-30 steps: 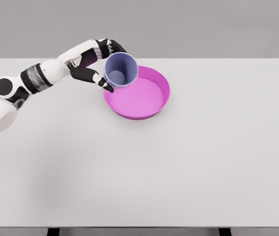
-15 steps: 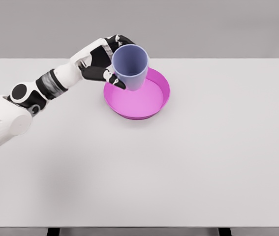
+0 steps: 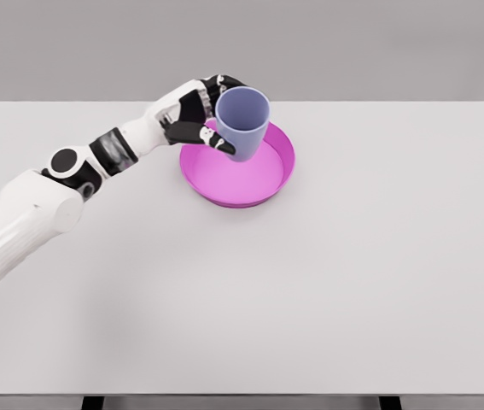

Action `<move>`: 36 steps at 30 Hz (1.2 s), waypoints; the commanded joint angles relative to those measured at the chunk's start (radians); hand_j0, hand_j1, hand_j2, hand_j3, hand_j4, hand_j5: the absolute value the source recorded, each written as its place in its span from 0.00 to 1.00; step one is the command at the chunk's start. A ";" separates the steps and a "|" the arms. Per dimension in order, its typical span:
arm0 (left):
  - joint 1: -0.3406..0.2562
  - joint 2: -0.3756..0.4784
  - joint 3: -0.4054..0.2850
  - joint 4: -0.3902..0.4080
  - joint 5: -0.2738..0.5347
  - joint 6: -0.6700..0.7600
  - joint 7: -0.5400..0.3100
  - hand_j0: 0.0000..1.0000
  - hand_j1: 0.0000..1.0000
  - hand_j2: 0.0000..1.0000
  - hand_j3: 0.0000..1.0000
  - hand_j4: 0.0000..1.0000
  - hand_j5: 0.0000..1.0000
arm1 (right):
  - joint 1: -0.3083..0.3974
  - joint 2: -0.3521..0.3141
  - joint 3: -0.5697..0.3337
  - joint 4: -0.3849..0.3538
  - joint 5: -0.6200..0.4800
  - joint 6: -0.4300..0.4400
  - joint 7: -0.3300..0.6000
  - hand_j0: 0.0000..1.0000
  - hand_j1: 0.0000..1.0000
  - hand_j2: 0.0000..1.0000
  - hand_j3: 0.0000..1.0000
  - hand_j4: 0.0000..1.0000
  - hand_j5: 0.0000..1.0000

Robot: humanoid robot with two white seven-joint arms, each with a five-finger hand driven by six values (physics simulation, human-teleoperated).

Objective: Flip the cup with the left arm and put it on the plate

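Note:
A lavender-blue cup [image 3: 243, 121] is held upright, mouth up, over the back middle of the magenta plate [image 3: 267, 184]. My left hand [image 3: 210, 117] is shut on the cup from its left side, with the thumb across the near wall and the other fingers behind. Whether the cup's base touches the plate I cannot tell. The left arm stretches in from the lower left across the white table [image 3: 310, 282]. The right arm is out of view.
The plate lies toward the back of the table, midway between left and right. The table's back edge runs just behind the hand.
The left hand has moved right and a little further over the plate while turning the cup from tilted toward me to upright. The arm has stretched out more.

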 commanded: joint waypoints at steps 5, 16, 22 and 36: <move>0.000 -0.032 0.003 0.038 0.000 0.001 0.000 0.53 0.53 0.53 0.53 0.53 0.53 | 0.002 0.000 -0.001 0.000 0.000 0.000 0.000 1.00 1.00 1.00 1.00 1.00 1.00; -0.006 -0.084 0.003 0.187 -0.043 0.001 0.000 0.53 0.53 0.53 0.53 0.53 0.53 | 0.002 0.000 0.001 0.000 0.000 0.000 0.000 1.00 1.00 1.00 1.00 1.00 1.00; -0.005 -0.086 0.026 0.179 -0.081 -0.001 0.000 0.86 0.86 0.86 0.86 0.86 0.86 | 0.002 0.000 -0.001 0.000 0.000 0.000 0.000 1.00 1.00 1.00 1.00 1.00 1.00; -0.003 -0.050 0.028 0.131 -0.084 -0.008 0.020 1.00 1.00 1.00 1.00 1.00 1.00 | 0.002 0.000 -0.001 0.000 0.000 0.000 0.000 1.00 1.00 1.00 1.00 1.00 1.00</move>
